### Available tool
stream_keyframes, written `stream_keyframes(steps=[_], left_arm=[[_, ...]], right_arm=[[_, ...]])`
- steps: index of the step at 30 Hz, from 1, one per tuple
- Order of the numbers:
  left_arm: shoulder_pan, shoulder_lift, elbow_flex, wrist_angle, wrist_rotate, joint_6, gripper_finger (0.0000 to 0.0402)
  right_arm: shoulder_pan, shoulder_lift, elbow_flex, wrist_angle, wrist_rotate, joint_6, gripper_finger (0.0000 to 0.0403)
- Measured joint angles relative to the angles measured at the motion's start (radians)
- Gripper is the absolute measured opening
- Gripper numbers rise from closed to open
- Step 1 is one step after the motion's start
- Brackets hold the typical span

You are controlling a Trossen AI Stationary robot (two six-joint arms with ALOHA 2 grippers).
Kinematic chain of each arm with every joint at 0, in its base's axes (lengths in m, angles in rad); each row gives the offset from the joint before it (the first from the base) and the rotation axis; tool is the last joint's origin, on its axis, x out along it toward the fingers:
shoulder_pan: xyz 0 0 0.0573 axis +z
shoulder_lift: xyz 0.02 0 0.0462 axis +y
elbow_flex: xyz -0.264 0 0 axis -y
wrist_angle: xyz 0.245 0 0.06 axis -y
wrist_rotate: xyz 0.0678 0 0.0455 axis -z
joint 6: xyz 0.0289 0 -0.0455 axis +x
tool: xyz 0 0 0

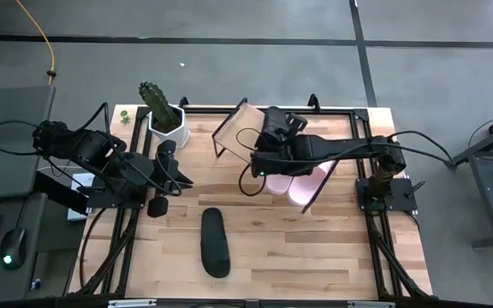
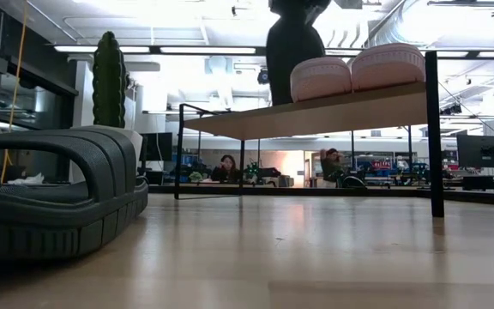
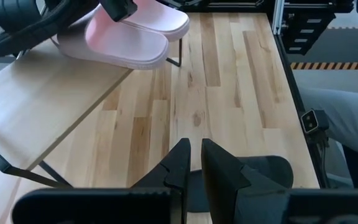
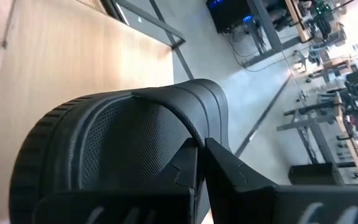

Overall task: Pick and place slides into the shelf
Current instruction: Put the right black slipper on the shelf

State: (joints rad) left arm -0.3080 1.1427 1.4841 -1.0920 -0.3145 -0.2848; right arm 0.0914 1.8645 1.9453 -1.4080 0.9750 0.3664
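left gripper (image 1: 178, 182): jaws nearly pressed together, empty, beside a black slide (image 1: 215, 242) lying on the counter (image 1: 332, 248) | right gripper (image 4: 199, 163): jaws pinching another black slide's (image 4: 129, 140) strap over the shelf (image 1: 240, 120), near the pink slides (image 1: 302, 186) | handling: probably light, rubbery foam; the strap is the best hold

black slide (image 4: 135, 149) in right end effector (image 4: 201, 163)

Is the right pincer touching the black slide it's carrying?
Touching. The right wrist view shows the right pincer shut on the strap of the black slide, its fingers pinching the strap's edge with no gap.
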Motion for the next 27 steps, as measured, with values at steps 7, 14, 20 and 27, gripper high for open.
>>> stream_keyframes(steps=[7, 14, 20, 27], left_arm=[[0.000, 0.000, 0.000, 0.000, -0.001, 0.000, 0.0030], [0.000, 0.000, 0.000, 0.000, -0.003, 0.000, 0.0030], [0.000, 0.000, 0.000, 0.016, -0.002, 0.000, 0.0030], [0.000, 0.026, 0.000, 0.051, -0.010, -0.034, 0.0030]], right_arm=[[-0.001, 0.000, 0.000, 0.068, -0.050, -0.030, 0.0000], [-0.001, 0.007, 0.000, 0.123, -0.140, -0.055, 0.0000], [0.001, 0.033, 0.000, 0.153, -0.166, -0.081, 0.0000], [0.001, 0.034, 0.021, 0.128, -0.127, -0.078, 0.0000]])
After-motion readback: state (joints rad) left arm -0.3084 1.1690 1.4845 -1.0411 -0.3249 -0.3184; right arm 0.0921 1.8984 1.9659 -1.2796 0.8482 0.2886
